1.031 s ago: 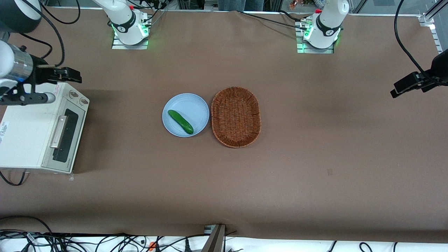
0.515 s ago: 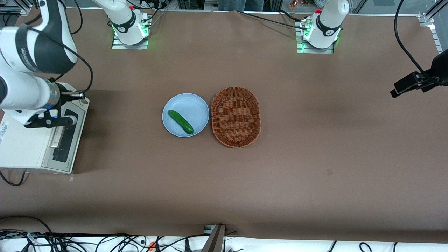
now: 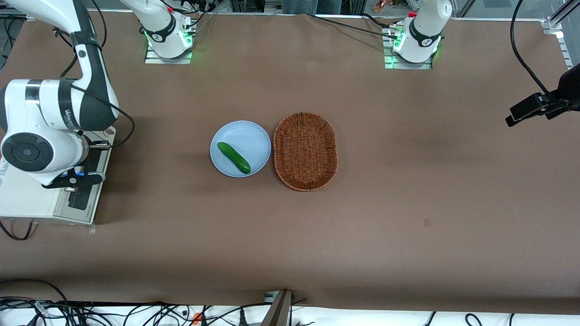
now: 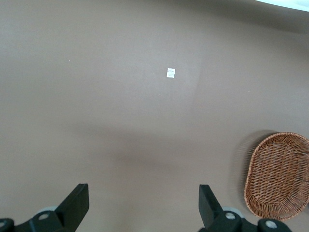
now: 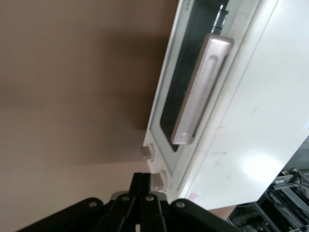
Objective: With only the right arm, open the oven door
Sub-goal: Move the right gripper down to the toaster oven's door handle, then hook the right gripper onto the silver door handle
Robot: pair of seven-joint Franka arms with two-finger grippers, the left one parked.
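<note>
The cream-white toaster oven (image 3: 25, 203) stands at the working arm's end of the table. Its door (image 3: 85, 195) is closed, and the arm hides most of it in the front view. In the right wrist view the door (image 5: 170, 104) shows its dark glass, the long silver bar handle (image 5: 200, 92) and two knobs (image 5: 147, 153) beside it. The right arm (image 3: 43, 131) hangs over the oven. Its black gripper (image 3: 74, 179) is above the door. In the wrist view the gripper (image 5: 145, 181) is shut and empty, close to the knobs and apart from the handle.
A light blue plate (image 3: 253, 136) with a green cucumber (image 3: 234, 157) lies mid-table, with a wicker basket (image 3: 306, 151) beside it. The basket also shows in the left wrist view (image 4: 277, 176). A black gripper reaches in at the parked arm's end.
The right arm has swung over the oven toward the front camera. Its gripper moved from the knob end to above the door, covering the handle and knobs in the front view.
</note>
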